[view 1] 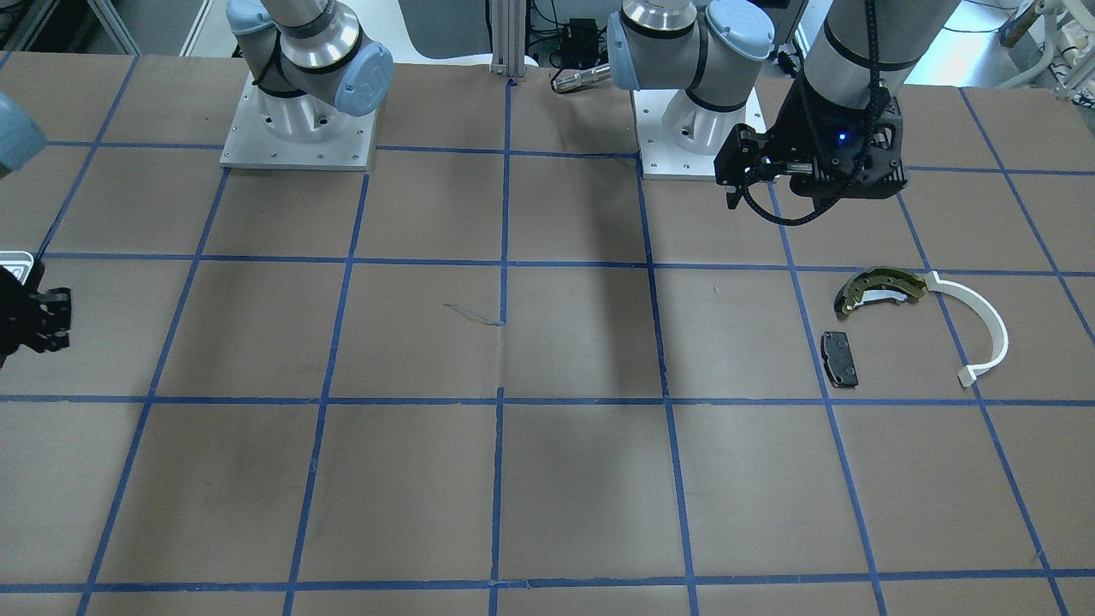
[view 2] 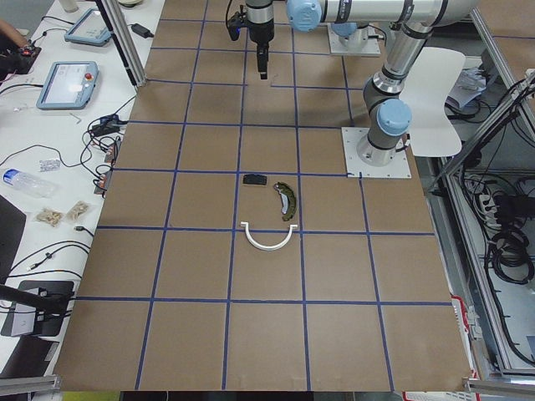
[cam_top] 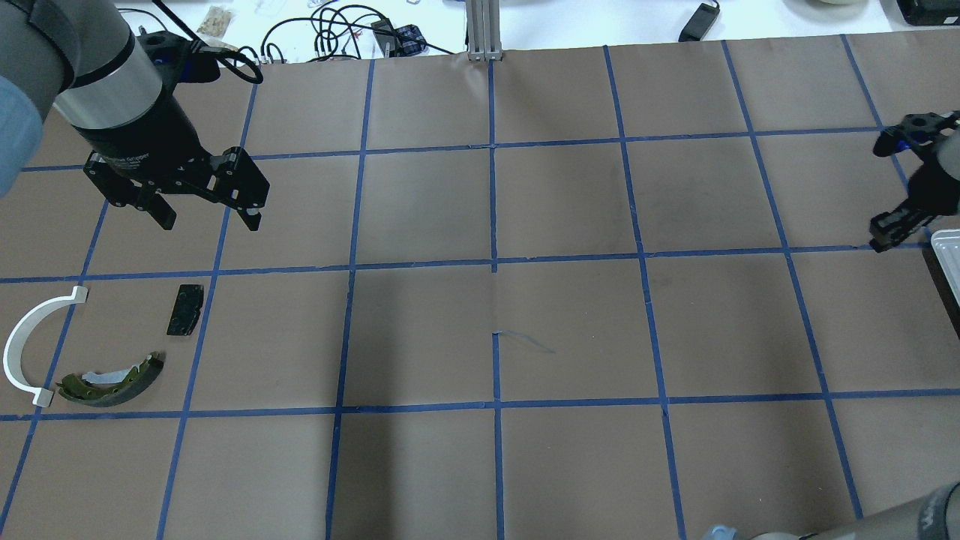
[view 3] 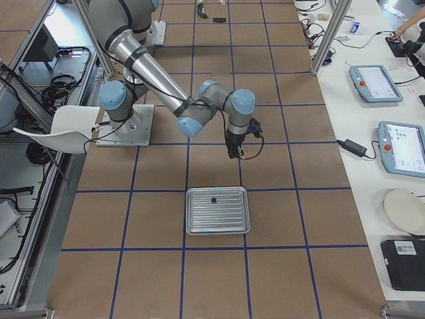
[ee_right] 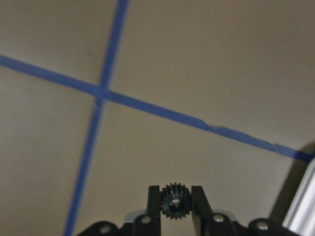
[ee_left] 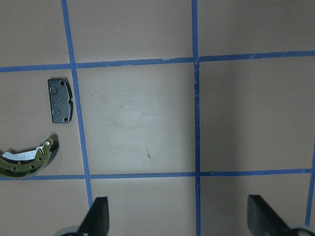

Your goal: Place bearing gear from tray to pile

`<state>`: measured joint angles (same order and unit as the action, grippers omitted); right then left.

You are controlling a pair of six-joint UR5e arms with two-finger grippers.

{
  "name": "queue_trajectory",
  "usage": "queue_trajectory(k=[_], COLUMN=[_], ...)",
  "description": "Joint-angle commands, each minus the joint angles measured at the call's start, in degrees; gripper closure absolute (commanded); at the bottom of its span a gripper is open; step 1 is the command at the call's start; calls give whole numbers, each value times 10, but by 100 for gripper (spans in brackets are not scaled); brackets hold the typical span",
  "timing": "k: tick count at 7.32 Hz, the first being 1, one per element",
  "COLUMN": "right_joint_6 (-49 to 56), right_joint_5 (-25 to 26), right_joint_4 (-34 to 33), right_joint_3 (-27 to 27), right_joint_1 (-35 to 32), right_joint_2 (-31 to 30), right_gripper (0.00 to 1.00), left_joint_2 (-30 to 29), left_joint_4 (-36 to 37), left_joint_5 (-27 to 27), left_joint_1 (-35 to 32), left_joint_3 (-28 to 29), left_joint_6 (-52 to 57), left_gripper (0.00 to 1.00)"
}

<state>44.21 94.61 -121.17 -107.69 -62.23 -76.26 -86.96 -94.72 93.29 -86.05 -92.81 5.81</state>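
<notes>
My right gripper (ee_right: pixel 175 212) is shut on a small black toothed bearing gear (ee_right: pixel 175 200) and holds it above bare table. In the overhead view this gripper (cam_top: pixel 891 234) is at the far right, beside the silver ribbed tray (cam_top: pixel 946 251). The exterior right view shows the whole tray (view 3: pixel 199 222) with a small dark part (view 3: pixel 213 199) on it. The pile lies at the far left: a brass-and-dark brake shoe (cam_top: pixel 112 381), a white plastic arc (cam_top: pixel 26 341) and a black brake pad (cam_top: pixel 185 309). My left gripper (cam_top: pixel 210 220) is open and empty, hovering just beyond the pile.
The table is brown paper with a grid of blue tape. The two arm bases (view 1: pixel 299 120) stand at the robot's edge. A metal post (cam_top: pixel 484 30) and cables (cam_top: pixel 337 30) are at the far edge. Tablets and clutter sit on a side bench (view 3: pixel 378 86).
</notes>
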Motion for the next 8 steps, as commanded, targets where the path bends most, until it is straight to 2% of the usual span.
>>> queue_trajectory(k=[1,3,4,6,8], right_joint_6=[-260,-504,-601,-756,-871], right_joint_5=[-4,-21,-55,-78,-94], right_joint_4=[11,5,4,-13,-73], right_joint_3=[-26,-25,-24,-21,-17], right_joint_1=[-175,-335,-390,-500,-556], right_joint_2=[-29,-24,-19,3,70], right_gripper=[96,96,95,94,94], left_joint_2=[0,0,0,-1,-1], left_joint_4=[1,1,1,0,0], left_joint_5=[0,0,0,0,-4], left_joint_1=[0,0,0,0,1], left_joint_3=[1,1,0,1,2], left_joint_6=[0,0,0,3,-4], left_gripper=[0,0,0,0,0])
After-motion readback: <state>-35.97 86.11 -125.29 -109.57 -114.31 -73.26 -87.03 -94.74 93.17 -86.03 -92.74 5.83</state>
